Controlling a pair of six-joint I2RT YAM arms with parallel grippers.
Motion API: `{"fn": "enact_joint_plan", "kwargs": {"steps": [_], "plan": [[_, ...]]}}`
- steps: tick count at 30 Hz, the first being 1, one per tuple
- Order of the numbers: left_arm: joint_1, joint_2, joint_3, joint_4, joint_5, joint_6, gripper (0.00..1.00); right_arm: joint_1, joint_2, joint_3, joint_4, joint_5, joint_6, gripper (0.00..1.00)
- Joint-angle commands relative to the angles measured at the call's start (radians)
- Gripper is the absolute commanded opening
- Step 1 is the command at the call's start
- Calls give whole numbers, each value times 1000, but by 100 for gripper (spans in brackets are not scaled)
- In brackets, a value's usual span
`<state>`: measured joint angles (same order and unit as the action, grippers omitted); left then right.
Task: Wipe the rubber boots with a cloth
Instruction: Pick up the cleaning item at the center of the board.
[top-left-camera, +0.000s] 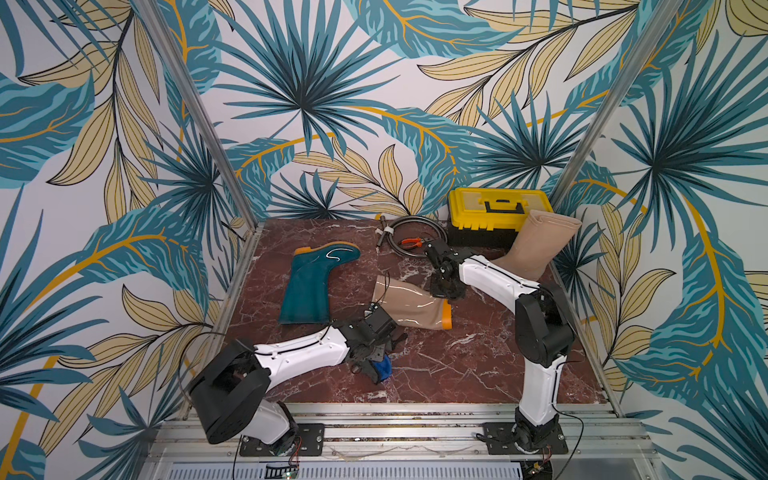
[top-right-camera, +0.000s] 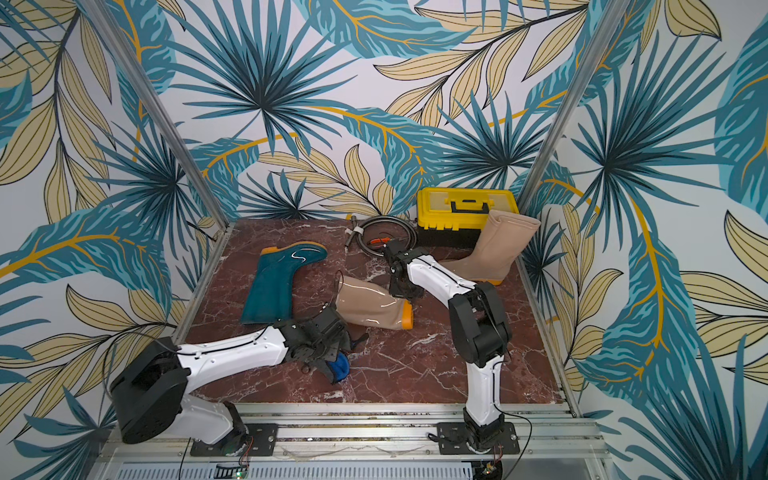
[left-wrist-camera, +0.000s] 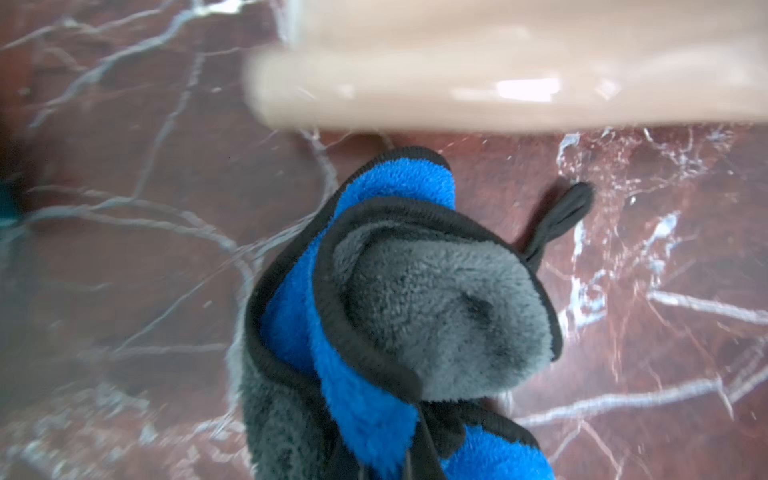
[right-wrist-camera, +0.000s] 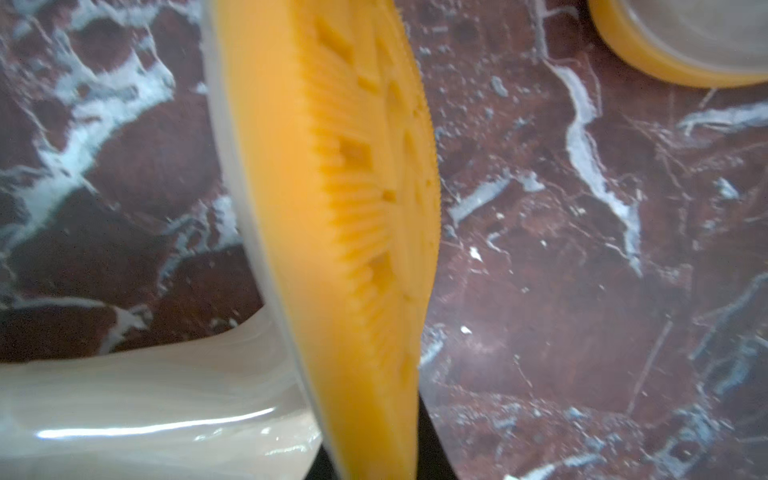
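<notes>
**Near left: wadded cloth, thin sole grip**

Left end effector (top-left-camera: 371, 366) is clamped on the cloth (top-left-camera: 385, 368), bunched, near the lying tan boot (top-left-camera: 409, 305) at centre; little pile may touch rubber. Right end effector (top-left-camera: 446, 291) pinches its sole, which could slip under wiping.

Yellow toolbox (top-left-camera: 498, 208) beside coiled cable (top-left-camera: 395, 225)

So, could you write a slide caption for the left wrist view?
Bunched blue cloth near a glossy beige boot lying on the marble table.
</notes>
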<state>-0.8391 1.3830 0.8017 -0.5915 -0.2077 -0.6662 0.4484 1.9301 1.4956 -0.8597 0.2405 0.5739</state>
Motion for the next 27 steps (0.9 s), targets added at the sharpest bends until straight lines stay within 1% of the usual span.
{"fn": "enact_joint_plan", "kwargs": {"steps": [1,4,6,10,13,15,16,17,18,20,21,23,25,27], "plan": [[46,-148,-26,-58,-9,0,0,-6,-99,-75,-67,22,-34,7],[72,-269,-45,-68,-28,26,0,-22,-150,-144,-66,9,-36,7],[104,-333,-38,-95,-11,34,0,-22,-176,-180,-65,7,-43,6],[129,-426,11,-96,25,63,0,-9,-214,-261,-21,-69,-32,6],[130,-408,89,-95,55,101,0,47,-230,-318,54,-157,24,5],[129,-348,146,-94,99,126,0,96,-224,-323,97,-199,68,6],[130,-313,171,-95,121,131,0,118,-219,-320,114,-209,83,8],[129,-269,196,-96,141,132,0,140,-211,-312,126,-215,94,17],[129,-222,219,-94,178,132,0,153,-205,-302,127,-216,109,29],[117,-139,258,-84,198,135,0,154,-212,-304,136,-231,139,56],[110,-102,269,-72,204,134,0,153,-229,-312,137,-232,144,67],[104,-50,272,-26,234,130,0,153,-273,-328,125,-209,149,75],[106,-3,261,25,268,119,2,152,-326,-347,104,-182,144,79],[105,48,254,58,287,108,9,147,-379,-377,87,-169,141,80]]}}
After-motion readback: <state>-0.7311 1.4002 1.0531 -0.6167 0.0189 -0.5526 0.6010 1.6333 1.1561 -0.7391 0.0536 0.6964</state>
